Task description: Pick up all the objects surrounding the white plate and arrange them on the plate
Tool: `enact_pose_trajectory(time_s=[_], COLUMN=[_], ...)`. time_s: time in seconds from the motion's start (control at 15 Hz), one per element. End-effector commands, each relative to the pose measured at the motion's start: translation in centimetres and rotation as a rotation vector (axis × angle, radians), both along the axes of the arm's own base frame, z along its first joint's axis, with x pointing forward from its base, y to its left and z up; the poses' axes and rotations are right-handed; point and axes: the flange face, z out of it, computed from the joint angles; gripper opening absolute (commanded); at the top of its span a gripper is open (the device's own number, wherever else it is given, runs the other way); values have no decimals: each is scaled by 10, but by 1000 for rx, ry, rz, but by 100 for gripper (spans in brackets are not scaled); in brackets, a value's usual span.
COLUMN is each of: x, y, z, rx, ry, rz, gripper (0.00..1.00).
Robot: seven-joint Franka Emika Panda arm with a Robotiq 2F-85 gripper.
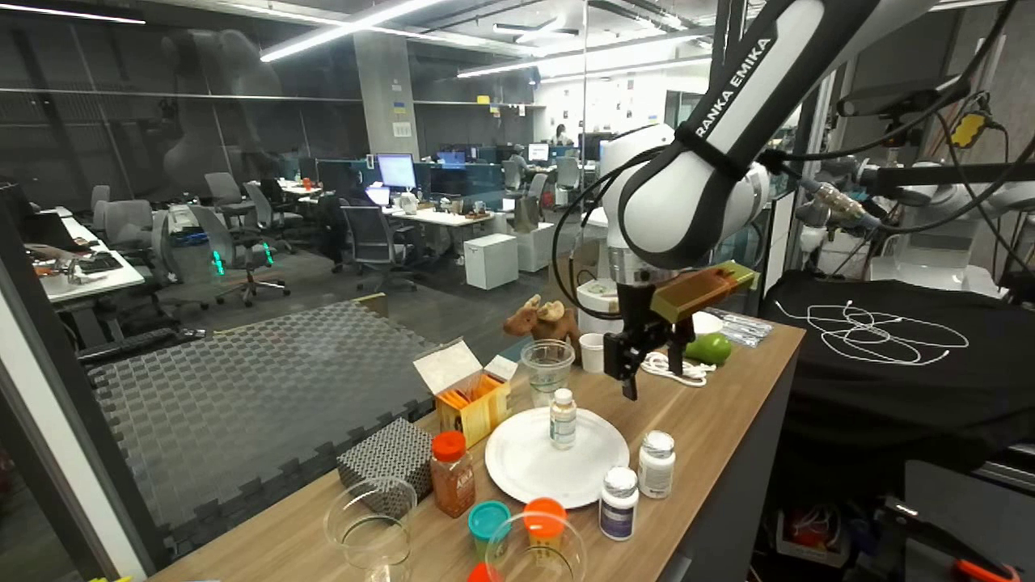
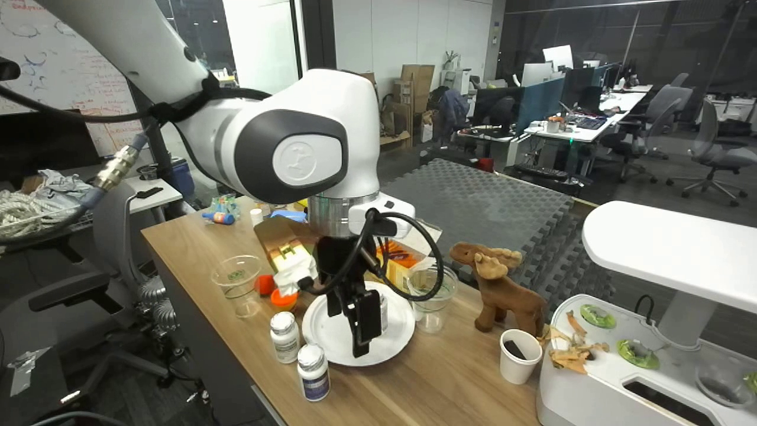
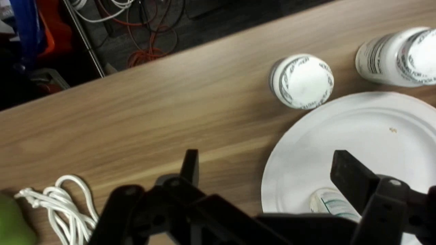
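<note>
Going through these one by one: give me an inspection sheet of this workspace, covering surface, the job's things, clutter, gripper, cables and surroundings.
Surface: wood-grain tabletop.
Job's things: one small white bottle upright on the white plate; beside the plate, two white-capped bottles, a red-capped bottle, a teal-lidded tub and an orange-lidded tub.
Clutter: grey patterned block, opened carton, clear cups, toy moose, paper cup.
Gripper: jaws open; held between them, nothing seen.
Cables: black cable looped beside the arm; white cord bunched on the tabletop; white cable on black cloth.
Surroundings: office desks, chairs and a grey foam mat.
</note>
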Motion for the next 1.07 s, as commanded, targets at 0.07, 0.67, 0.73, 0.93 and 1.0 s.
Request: enact_pose_trajectory(time_s=[0.07, 0.67, 0.73, 0.93, 1.0], x=[-27, -54, -56, -61, -61], y=[4, 21, 22, 23, 24], z=[12, -22, -25, -32, -33], rx=[55, 189, 192, 192, 188], ry=[65, 23, 15, -36, -57], rz=[-22, -33, -37, -54, -62], gripper=[100, 100, 100, 100, 100])
